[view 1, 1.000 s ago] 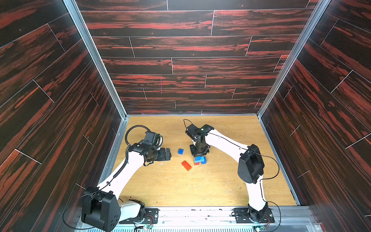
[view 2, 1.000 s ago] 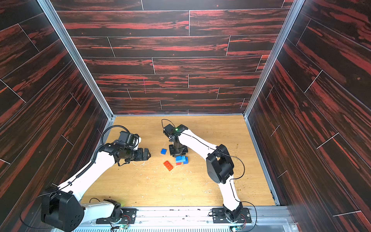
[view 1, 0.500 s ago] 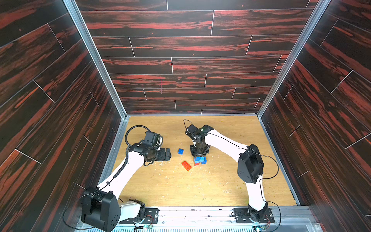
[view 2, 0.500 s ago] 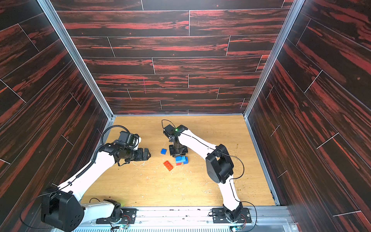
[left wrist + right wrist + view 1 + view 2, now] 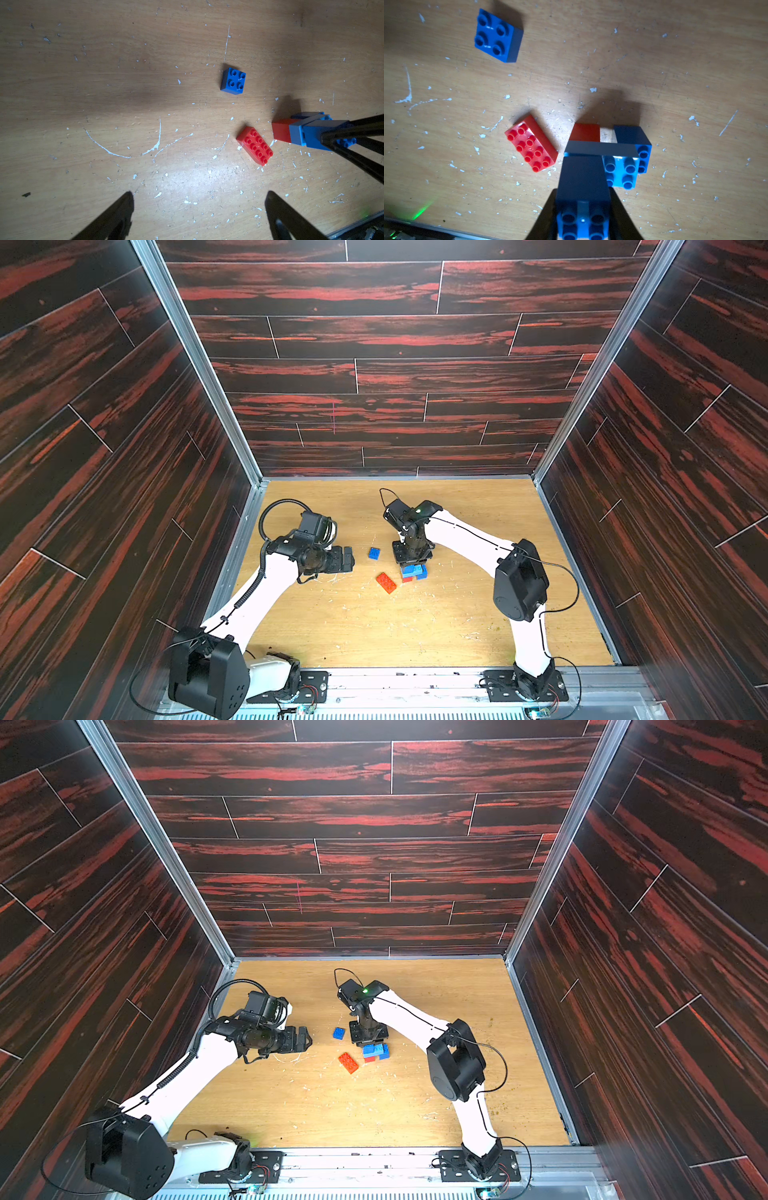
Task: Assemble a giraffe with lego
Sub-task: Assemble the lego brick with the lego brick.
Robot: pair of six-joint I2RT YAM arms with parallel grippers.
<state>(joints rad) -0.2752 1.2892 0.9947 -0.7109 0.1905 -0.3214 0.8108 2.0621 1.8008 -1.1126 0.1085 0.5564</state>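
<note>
The part-built giraffe (image 5: pixel 415 571) stands mid-floor: a red square leg (image 5: pixel 585 133) and a dark blue leg (image 5: pixel 631 135) under a light blue body (image 5: pixel 620 166). My right gripper (image 5: pixel 582 190) is shut on a dark blue square brick (image 5: pixel 582 178) that is still just over the body's end above the red leg. A loose dark blue square brick (image 5: pixel 373 553) and a red-orange long brick (image 5: pixel 386 583) lie studs up just left of it. My left gripper (image 5: pixel 199 195) hangs open and empty over bare floor, left of the loose lego and apart from it.
The scratched wooden floor (image 5: pixel 374 626) is boxed in by dark panelled walls on three sides. A metal rail (image 5: pixel 415 680) with both arm bases runs along the front. The right arm's white link (image 5: pixel 465 535) reaches in from the right.
</note>
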